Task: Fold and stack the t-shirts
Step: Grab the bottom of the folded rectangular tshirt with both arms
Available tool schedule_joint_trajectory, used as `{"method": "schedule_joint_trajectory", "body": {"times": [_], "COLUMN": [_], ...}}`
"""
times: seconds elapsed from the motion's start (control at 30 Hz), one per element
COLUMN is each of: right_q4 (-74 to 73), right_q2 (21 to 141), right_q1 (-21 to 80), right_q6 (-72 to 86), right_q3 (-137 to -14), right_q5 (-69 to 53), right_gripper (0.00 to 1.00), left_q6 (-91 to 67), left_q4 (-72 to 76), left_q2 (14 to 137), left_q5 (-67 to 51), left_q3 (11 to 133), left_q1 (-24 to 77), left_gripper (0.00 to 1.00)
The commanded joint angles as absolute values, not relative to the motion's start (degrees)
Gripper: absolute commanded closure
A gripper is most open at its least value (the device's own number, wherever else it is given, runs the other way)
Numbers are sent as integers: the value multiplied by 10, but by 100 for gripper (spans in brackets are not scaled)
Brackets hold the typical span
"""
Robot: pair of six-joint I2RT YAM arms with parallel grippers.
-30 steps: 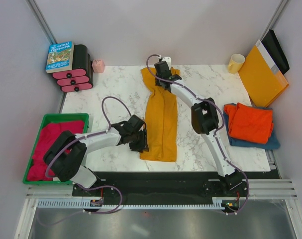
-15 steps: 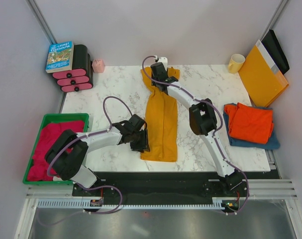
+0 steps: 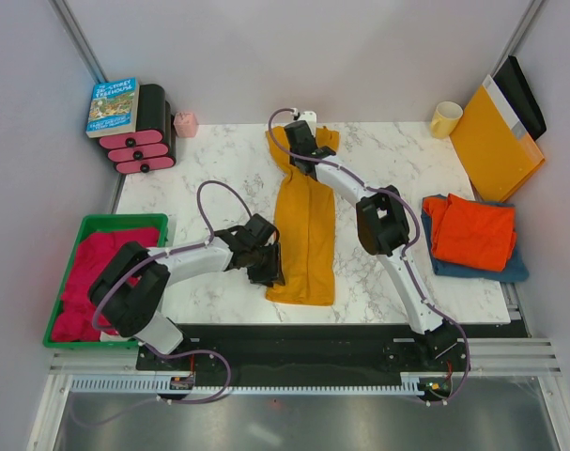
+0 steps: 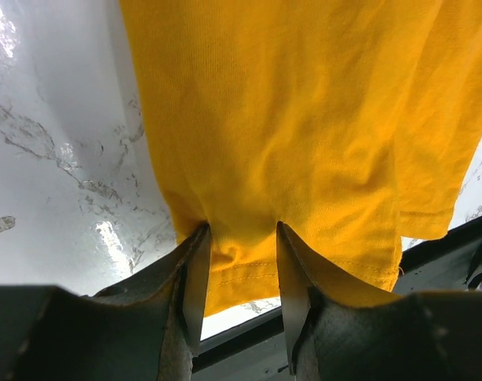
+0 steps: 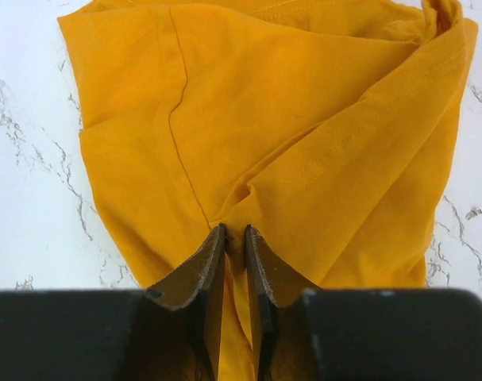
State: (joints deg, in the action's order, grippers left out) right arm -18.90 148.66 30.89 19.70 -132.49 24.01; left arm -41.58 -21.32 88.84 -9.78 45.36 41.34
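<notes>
Since earlier, right arm's jaws narrowed onto collar of long mustard-yellow cotton t-shirt [image 3: 303,225] | left jaws still straddled hem | I feared thin pinch slipping during fold.

This looks like a robot test lab. Plain white walls [image 3: 313,56] box in a small marble tabletop [image 3: 219,169], and metal rails [image 3: 294,362] hold two robot arms.

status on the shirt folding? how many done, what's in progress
Done: orange-red shirt lies folded on the blue shirt at the table's right. In hand: mustard-yellow shirt, folded into a long strip; right pincer pinches its far end, left pincer straddles its near hem. Left: fold it shorter and add it to the stack.
</notes>
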Motion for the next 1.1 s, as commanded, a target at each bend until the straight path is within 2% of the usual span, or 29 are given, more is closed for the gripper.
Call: {"method": "schedule_joint_trajectory", "body": {"times": [0.0, 0.03, 0.13, 0.67, 1.07], "right_q4": [-192, -191, -187, -163, -176], "right_q2": [1456, 1453, 1442, 1361, 1306], "right_q1": [308, 308, 308, 299, 276], "right_q6": [201, 201, 200, 192, 244], "right_q3": [-1317, -1313, -1308, -1234, -1115], "right_q5": [266, 269, 279, 334, 326], "right_gripper": [80, 87, 100, 100, 100], "left_q6": [-403, -403, -404, -415, -419], "left_q4": [-216, -217, -217, -215, -215], "left_q2": [904, 904, 906, 927, 934], "left_q5": [-103, -103, -103, -106, -105], "left_q3": [465, 464, 464, 466, 468], "left_q1": [416, 416, 416, 416, 416], "left_gripper": [54, 54, 54, 55, 55]}}
